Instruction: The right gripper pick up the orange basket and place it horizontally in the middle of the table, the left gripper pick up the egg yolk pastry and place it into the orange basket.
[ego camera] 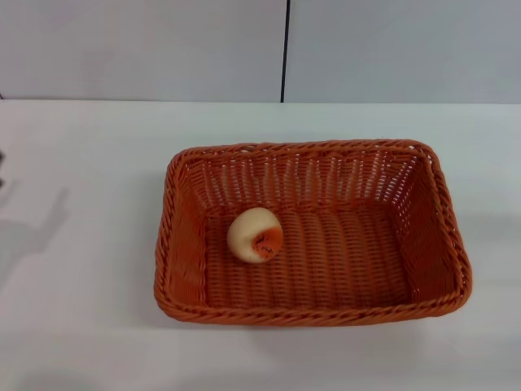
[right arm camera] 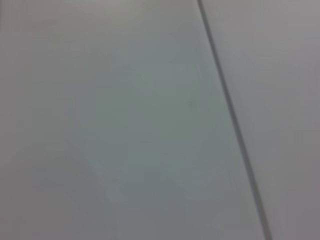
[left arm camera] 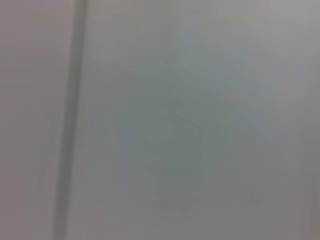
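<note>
Both placements appear complete: the orange basket [ego camera: 313,234] lies lengthwise at mid-table [ego camera: 81,326], the egg yolk pastry [ego camera: 255,235] rests inside near its left wall, and neither gripper is visible, so finger state cannot be told.

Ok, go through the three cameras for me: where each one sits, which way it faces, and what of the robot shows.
Head view: high on the robot, looking forward and down at the table, the orange basket and the egg yolk pastry inside it; no arm visible.
Left wrist view: faces a plain grey surface with a dark seam; no fingers.
Right wrist view: the same kind of surface and seam; no fingers.
</note>
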You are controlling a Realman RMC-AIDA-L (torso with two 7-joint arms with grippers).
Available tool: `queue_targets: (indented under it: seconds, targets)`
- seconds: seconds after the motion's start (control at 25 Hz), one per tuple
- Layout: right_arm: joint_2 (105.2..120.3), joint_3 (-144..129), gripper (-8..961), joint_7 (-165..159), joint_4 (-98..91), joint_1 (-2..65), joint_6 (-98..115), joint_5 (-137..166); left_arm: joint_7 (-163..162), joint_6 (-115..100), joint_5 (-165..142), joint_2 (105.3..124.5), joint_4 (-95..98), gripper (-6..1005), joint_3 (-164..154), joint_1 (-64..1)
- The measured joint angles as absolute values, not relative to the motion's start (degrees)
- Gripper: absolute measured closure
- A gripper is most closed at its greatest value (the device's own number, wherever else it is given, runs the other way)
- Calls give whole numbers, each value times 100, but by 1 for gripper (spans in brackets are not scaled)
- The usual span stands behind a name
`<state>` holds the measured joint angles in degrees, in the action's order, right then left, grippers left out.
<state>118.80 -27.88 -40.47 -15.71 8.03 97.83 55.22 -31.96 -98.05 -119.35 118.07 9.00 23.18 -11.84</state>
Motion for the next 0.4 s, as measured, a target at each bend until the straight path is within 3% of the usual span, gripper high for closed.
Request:
queue_targets:
  seconds: [0.2, 0.4]
  targets:
    - [11886, -2573, 255, -3539, -1184, 992, 9536, 5521, -3173, -9829, -11934, 11829, 843, 189, 3072, -954]
    - [11886, -2616, 255, -3512, -1009, 1169, 9370, 5547, -3170, -9712, -11944, 11815, 801, 189, 3190, -890]
